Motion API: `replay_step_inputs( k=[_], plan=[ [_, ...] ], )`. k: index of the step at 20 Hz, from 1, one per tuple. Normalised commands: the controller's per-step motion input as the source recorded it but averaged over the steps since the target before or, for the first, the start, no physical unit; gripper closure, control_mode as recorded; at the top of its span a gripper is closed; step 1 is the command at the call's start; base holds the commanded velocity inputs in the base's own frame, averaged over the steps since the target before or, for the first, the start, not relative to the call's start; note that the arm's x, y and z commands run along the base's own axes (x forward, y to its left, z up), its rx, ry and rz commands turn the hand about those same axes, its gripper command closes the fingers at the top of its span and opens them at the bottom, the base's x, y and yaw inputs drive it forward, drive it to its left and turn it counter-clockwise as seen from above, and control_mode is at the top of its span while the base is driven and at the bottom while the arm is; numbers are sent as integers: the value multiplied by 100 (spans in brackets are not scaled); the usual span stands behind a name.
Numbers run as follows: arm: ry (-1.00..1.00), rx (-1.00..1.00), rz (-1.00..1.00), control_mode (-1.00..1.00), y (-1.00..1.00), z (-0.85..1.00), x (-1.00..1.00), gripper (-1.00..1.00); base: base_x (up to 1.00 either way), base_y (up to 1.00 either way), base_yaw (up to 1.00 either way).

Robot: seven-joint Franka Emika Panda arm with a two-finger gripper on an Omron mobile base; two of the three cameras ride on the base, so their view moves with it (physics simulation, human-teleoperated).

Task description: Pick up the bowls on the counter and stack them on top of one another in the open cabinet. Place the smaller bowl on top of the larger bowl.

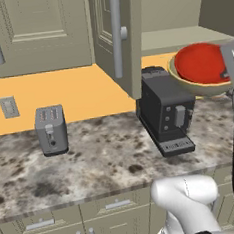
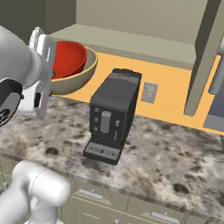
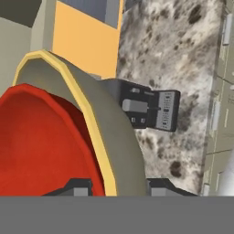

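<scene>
Jaws clamp the tan bowl [image 1: 207, 87] holding the red bowl [image 1: 200, 63], raised above a coffee machine [image 1: 166, 110] beside the open cabinet door [image 1: 117, 38].

Open cabinet shelf [image 1: 182, 37] at 12 o'clock unobstructed; coffee machine [image 1: 164, 110] blocking below at 6; door [image 1: 116, 39] crowding 9; table [image 1: 98, 161] free leftward.

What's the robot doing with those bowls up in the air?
The robot arm is holding the big tan bowl by its rim, with the red bowl already sitting inside it. In the hand view one of its fingers sits inside the rim and the other outside. The two bowls hang in the air above the stone counter, beside the black coffee machine, just below the shelf of the open cabinet. They are not on the shelf yet.
</scene>
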Motion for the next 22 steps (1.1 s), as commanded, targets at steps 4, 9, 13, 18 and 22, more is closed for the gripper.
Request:
replay_step_inputs(
  k=[4,9,13,18,22],
  plan=[
    [-1,1,-6,-100,-4,24,13,100,0,0,0],
    [-1,1,-6,-100,-10,21,10,100,0,0,0],
    [0,1,-5,-100,-4,19,14,100,0,0,0],
    [0,5,-3,-100,0,1,26,100,0,0,0],
    [-4,13,-1,-100,-2,-13,32,100,0,0,0]
  ],
)
